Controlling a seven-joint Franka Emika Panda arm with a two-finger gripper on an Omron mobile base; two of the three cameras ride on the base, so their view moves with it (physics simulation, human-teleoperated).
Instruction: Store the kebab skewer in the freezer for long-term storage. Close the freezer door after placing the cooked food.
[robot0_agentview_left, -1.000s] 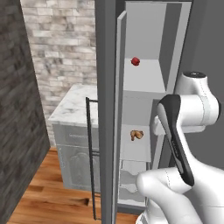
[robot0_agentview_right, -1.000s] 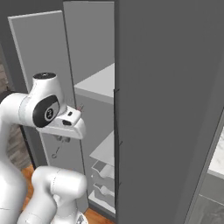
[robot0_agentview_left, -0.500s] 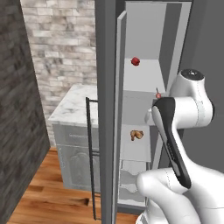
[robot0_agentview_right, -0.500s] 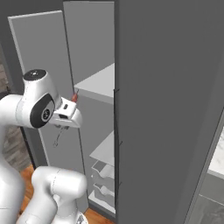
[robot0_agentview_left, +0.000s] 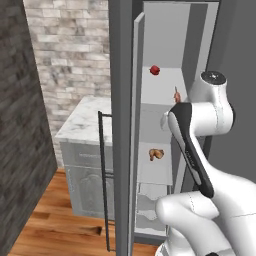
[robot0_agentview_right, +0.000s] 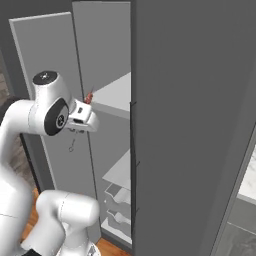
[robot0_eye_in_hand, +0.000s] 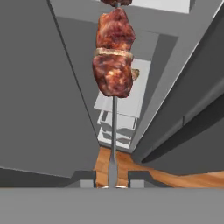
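Hand view: pincer (robot0_eye_in_hand: 112, 181) clamps the skewer (robot0_eye_in_hand: 113, 83) at the open freezer (robot0_agentview_left: 200, 60); next, I'd say, lay it on the shelf (robot0_agentview_left: 162, 92), then release.

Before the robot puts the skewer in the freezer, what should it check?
1. Gripper shut on the skewer: ok.
2. Meat on the stick: ok.
3. Freezer door open: ok.
4. Skewer tip level with the upper shelf: ok.
5. Bare room on that shelf beside the red ball: ok.
6. Skewer already past the shelf edge: cannot tell.
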